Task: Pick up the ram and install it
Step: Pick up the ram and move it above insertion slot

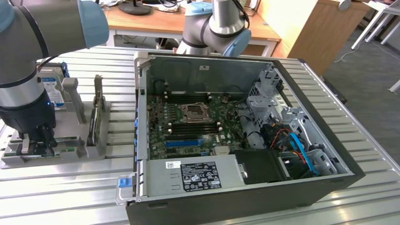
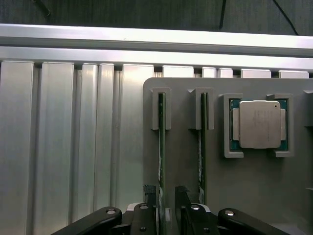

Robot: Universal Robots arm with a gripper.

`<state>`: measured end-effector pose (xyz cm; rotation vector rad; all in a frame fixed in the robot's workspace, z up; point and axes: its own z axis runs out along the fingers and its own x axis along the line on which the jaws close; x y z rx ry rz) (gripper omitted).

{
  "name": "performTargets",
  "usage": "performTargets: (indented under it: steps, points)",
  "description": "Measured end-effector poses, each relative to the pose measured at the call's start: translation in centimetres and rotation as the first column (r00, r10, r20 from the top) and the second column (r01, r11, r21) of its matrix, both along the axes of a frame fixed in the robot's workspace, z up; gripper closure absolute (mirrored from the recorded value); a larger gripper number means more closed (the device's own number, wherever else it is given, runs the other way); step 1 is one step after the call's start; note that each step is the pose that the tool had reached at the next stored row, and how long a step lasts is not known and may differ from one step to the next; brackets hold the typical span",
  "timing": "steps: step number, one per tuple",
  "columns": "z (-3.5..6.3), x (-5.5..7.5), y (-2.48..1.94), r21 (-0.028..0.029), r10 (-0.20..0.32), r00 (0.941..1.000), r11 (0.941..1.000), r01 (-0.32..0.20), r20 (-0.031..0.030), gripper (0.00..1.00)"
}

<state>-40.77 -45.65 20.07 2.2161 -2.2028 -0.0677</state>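
Two green sticks stand on edge in the grey holder (image 2: 254, 196) in the wrist view. The ram (image 2: 161, 142) runs between the fingers (image 2: 182, 195), which are spread wide and not closed on it, while the second stick (image 2: 201, 142) lies just outside one finger. The exterior view adds the open computer case (image 1: 250, 201), well apart from the fingers, with a strip of bare ribbed surface (image 1: 122, 117) between.

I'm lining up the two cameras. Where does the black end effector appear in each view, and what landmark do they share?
Exterior view: the black end effector hangs at the exterior view's left, low over the grey plastic holder plate.
Wrist view: the end effector stands open astride a green ram stick set on edge in the plate.
Shared landmark: the grey plastic holder plate.
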Motion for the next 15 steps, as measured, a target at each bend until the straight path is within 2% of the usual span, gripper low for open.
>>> performTargets:
  steps: [15]
  points:
    - [-0.01,0.10,0.00,0.0000,0.003,1.0000,1.0000,-0.003,0.0000,0.70]
